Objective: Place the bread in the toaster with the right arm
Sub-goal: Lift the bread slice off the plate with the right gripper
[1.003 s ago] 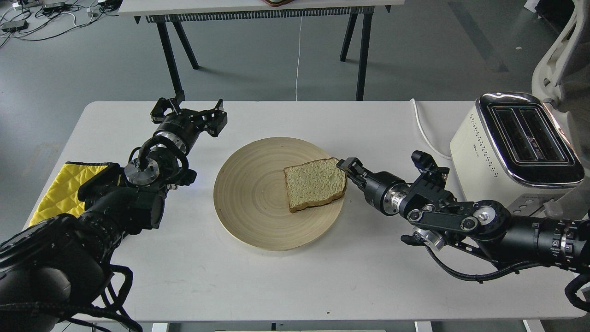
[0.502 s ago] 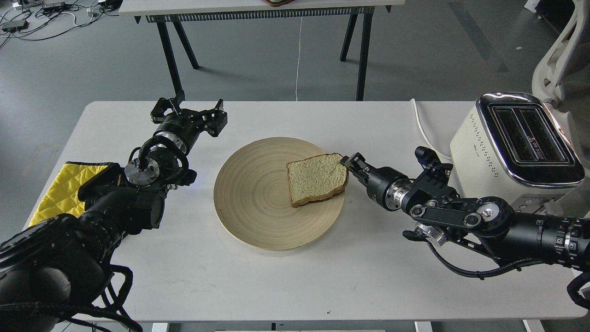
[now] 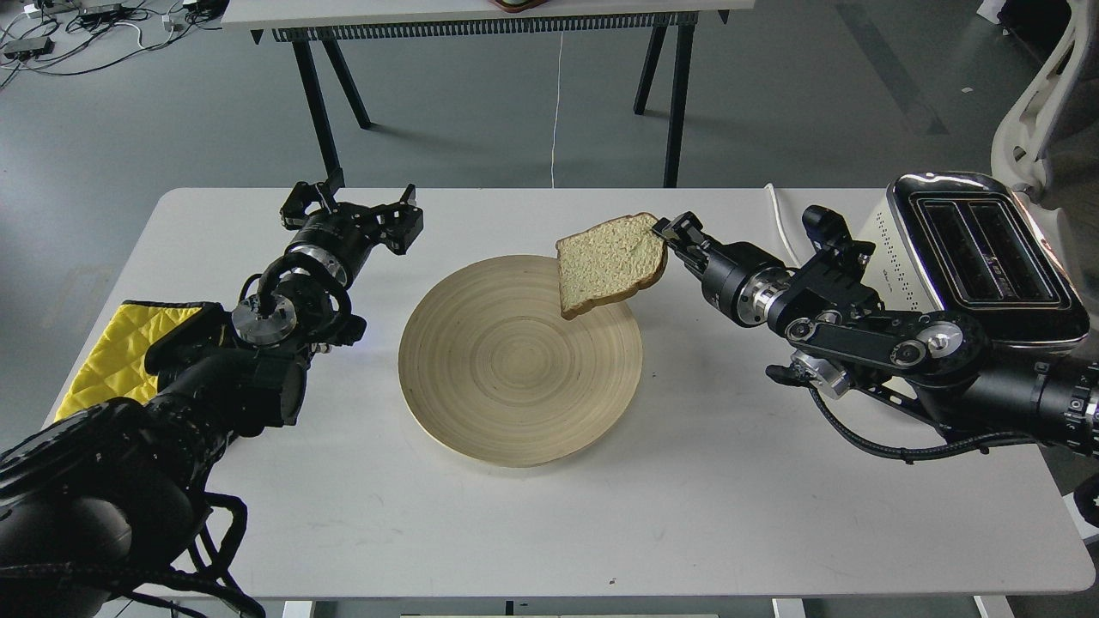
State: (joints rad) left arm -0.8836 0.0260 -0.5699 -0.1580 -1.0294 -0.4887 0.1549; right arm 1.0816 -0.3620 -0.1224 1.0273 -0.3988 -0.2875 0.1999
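My right gripper (image 3: 668, 232) is shut on the right crust edge of the bread (image 3: 610, 263), a pale tan slice with a brown crust. It holds the slice tilted in the air above the far right rim of the round wooden plate (image 3: 481, 378). The cream-white toaster (image 3: 970, 257) with a chrome top and two open slots stands at the table's right edge, to the right of the gripper and partly behind my right arm. My left gripper (image 3: 352, 204) is open and empty at the far left of the table.
A yellow quilted cloth (image 3: 116, 348) lies at the left edge under my left arm. The toaster's white cord (image 3: 786, 236) runs across the table behind my right arm. A second table (image 3: 481, 17) stands on the floor beyond.
My right gripper has lifted the bread off the plate, moving it up and toward the far right. The left arm has not moved.
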